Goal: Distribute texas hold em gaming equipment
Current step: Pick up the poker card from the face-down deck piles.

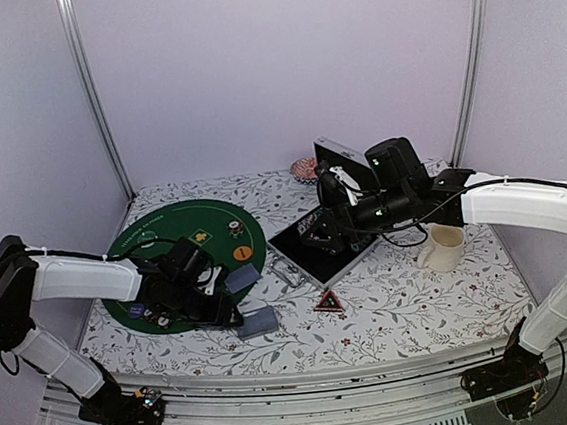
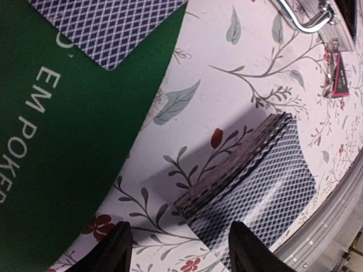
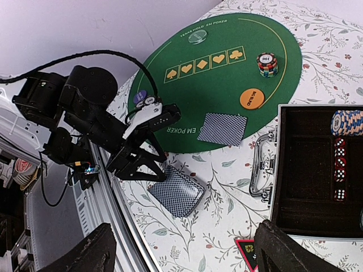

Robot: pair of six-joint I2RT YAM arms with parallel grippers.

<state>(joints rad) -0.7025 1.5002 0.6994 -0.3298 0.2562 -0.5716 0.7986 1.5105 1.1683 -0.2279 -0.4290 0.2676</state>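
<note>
Above the floral tablecloth (image 1: 423, 300), within pale walls (image 1: 279, 62), both arms' jaws stand released.

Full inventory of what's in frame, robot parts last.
mat: one, green, table's left side
deck of cards: one, blue-backed, on the cloth beside the mat
card: one visible, blue-backed, mat's near edge
button: one, orange, on the mat
chip stack: one, multi-coloured, on the mat
loose chips: few, mixed, mat's near-left edge
case: one, silver, black-lined, open, right of the mat
boxed chips: one row, blue-white, in the case
dice: several, red, in the case
mug: one, cream, right of the case
triangle tag: one, red-black, before the case
tablecloth: one, white floral
left gripper: open, over the deck
right gripper: open, above the case
</note>
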